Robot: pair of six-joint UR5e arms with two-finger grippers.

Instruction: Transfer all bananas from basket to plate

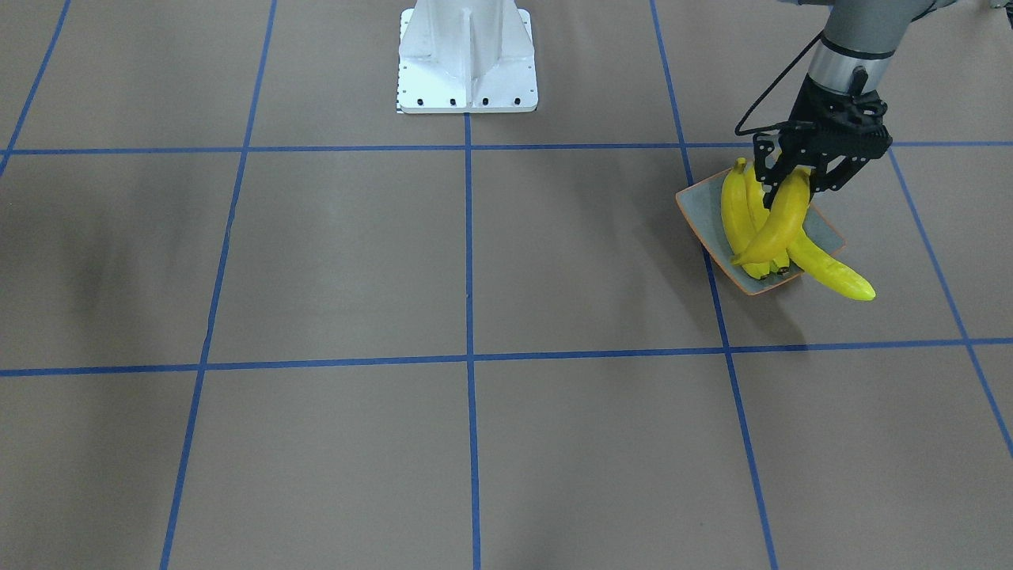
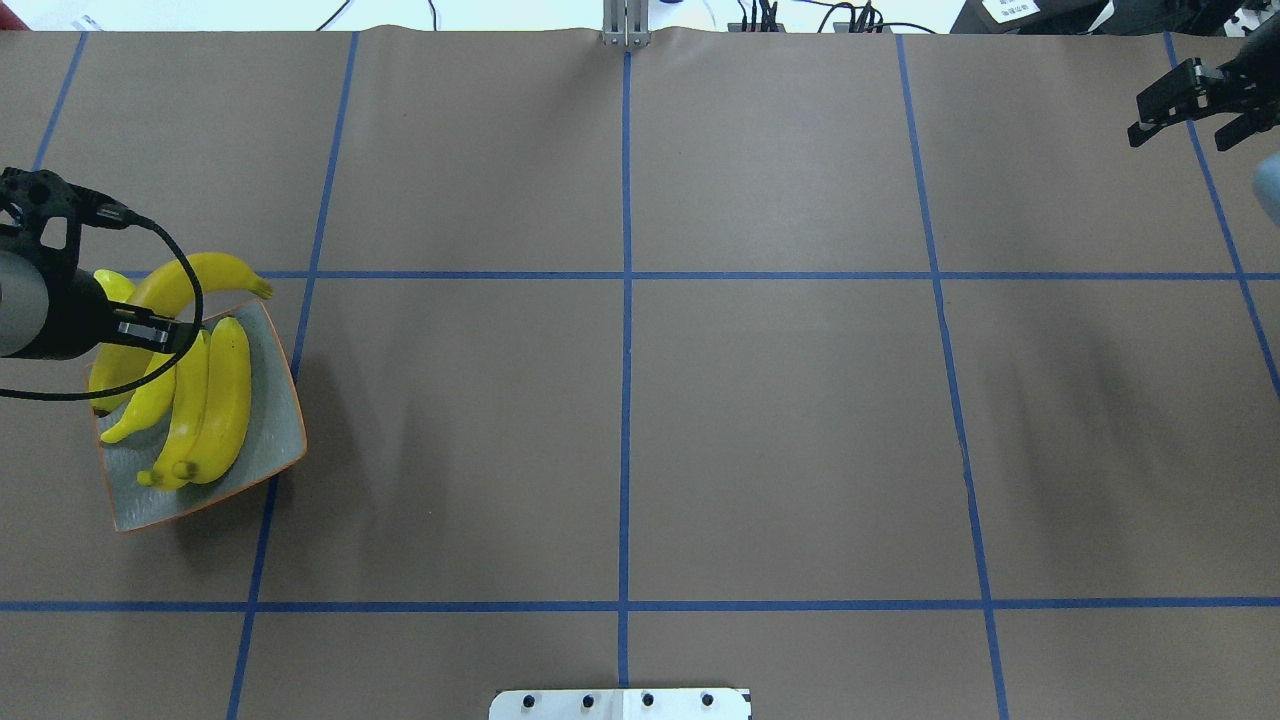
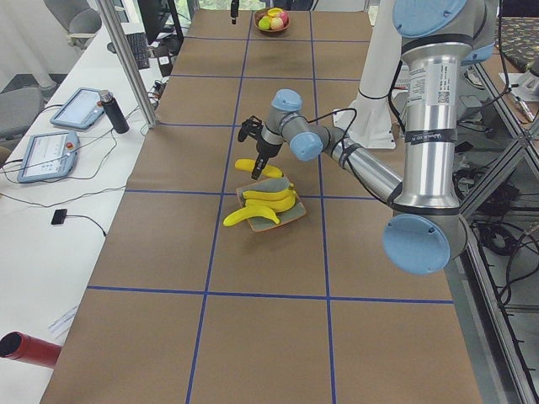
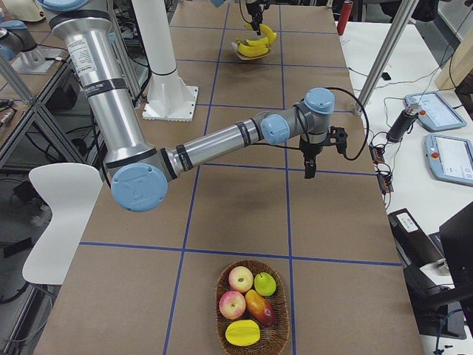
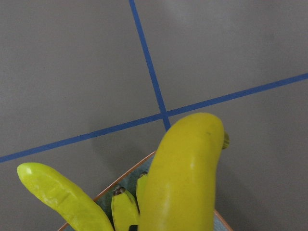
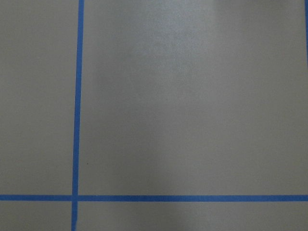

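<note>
The robot's left gripper, a black two-finger claw, is pinched on the upper end of a bright yellow, glossy curved banana. The fruit hangs tilted just above the rectangular grey-blue plate with a thin orange-brown rim, which sits on the brown paper-covered table with blue tape lines. Several more yellow bananas already lie lengthwise on the plate. One overhanging banana juts well past the rim. The right gripper hovers well apart over the other side of the table, its fingers spread and holding nothing. The woven brown basket sits at that far end with apples and other fruit in it; no banana can be made out there. The step in hand appears to be setting the held fruit down. It is best lowered until it rests along its neighbours, lined up with the plate's length and over the bare grey part, and only then released. Dropped from height, the slick fruit could roll off or nudge the overhanging one onto the table.
</note>
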